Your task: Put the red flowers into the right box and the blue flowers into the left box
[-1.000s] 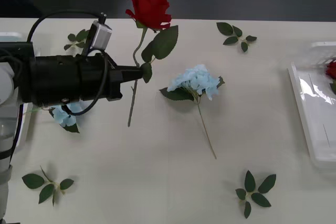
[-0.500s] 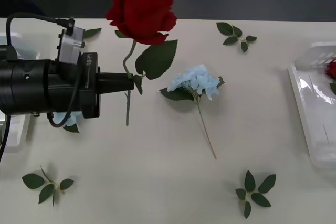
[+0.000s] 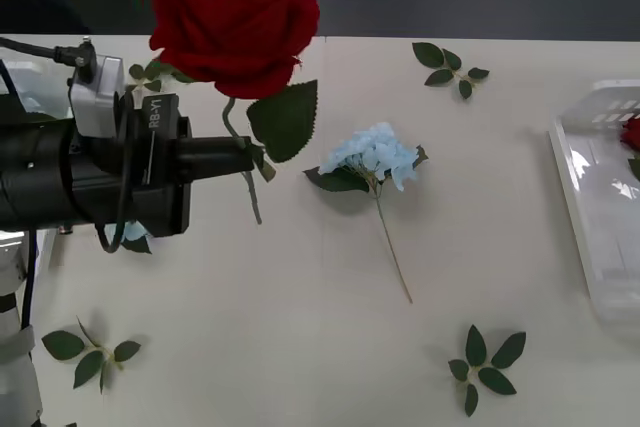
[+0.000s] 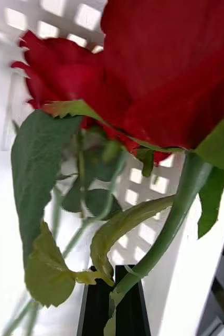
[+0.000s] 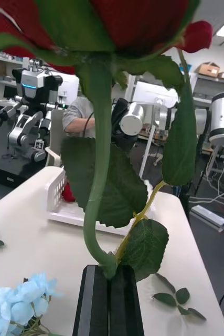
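1. The left gripper (image 3: 252,157), at centre left of the front view, has its jaws clamped on a red rose's (image 3: 232,15) stem; carry it high across to the right box (image 3: 600,237) at the right edge.
2. The right gripper (image 4: 112,294) also pinches a rose stem (image 4: 169,236).
3. Since a second ago, the rose has risen toward the camera, looming larger at upper left.
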Tool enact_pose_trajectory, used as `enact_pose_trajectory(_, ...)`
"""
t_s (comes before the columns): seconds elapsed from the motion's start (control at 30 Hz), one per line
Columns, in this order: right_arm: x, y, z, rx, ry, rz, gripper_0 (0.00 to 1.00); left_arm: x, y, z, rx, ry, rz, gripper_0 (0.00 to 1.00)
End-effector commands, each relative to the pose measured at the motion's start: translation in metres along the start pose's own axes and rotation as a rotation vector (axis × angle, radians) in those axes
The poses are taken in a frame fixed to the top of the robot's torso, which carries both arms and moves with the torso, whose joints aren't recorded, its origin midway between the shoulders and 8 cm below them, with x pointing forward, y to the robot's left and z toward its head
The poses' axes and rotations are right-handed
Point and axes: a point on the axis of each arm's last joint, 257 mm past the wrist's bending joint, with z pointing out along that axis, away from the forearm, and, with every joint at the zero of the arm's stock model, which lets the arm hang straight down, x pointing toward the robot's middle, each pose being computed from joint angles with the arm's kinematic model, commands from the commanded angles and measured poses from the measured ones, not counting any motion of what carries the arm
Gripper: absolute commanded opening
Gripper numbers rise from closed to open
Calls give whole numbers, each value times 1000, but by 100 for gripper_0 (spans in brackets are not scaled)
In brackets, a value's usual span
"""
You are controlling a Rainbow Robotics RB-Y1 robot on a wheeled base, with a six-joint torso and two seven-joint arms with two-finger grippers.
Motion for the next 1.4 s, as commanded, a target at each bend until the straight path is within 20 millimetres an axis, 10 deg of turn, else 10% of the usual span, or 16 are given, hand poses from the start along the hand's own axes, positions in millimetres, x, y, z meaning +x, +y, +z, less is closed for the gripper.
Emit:
enact_pose_trajectory(0.03,-4,-19,-6,42,-2,-39,0,-23,-6,21,46,-4,116,0)
enact_pose_trajectory(0.27,0,-28,-5,79,12,-55,0,-26,-2,34,43,-15,108,0)
enact_pose_trajectory(0.4,0,-29,-3,92,13,-72,55,-26,-2,34,43,-15,108,0)
enact_pose_trajectory(0.5,1,-27,-2,90,15,-76,69,-26,-2,34,43,-15,108,0)
enact_pose_trajectory(1.07,-13,9,-3,-47,-34,4,70,-26,-2,34,43,-15,108,0)
enact_pose_trajectory(1.4,-59,53,-65,-232,-111,29,70,-26,-2,34,43,-15,108,0)
